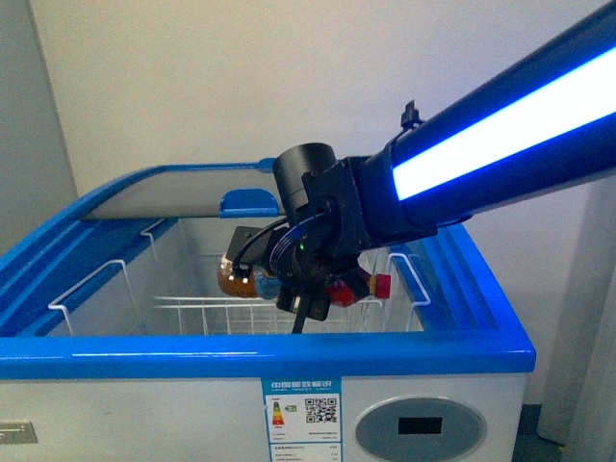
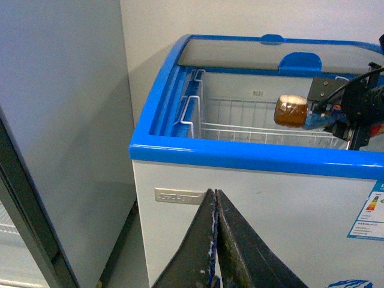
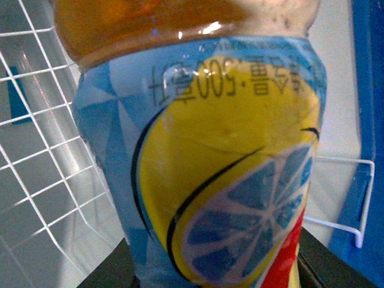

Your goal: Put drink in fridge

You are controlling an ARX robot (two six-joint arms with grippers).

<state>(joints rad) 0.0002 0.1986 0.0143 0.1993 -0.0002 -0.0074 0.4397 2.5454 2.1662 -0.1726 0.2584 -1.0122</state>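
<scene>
The right claw (image 1: 306,289) is clamped on the iced-tea bottle (image 1: 252,276), holding it on its side over the white wire basket (image 1: 217,313) inside the open fridge (image 1: 269,351), toward the right end. Its red cap (image 1: 381,283) shows clearly in the front view. The right wrist view alone reveals the label's lemon-slice print (image 3: 240,210). The left wrist view shows the left claw (image 2: 215,240) with fingers pressed together, empty, outside the fridge's front wall, and a grey cabinet (image 2: 60,120) beside the fridge.

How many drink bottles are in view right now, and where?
1. The bottle lies sideways in the right gripper, above the wire basket inside the fridge. Others could be hidden behind the arm.
</scene>
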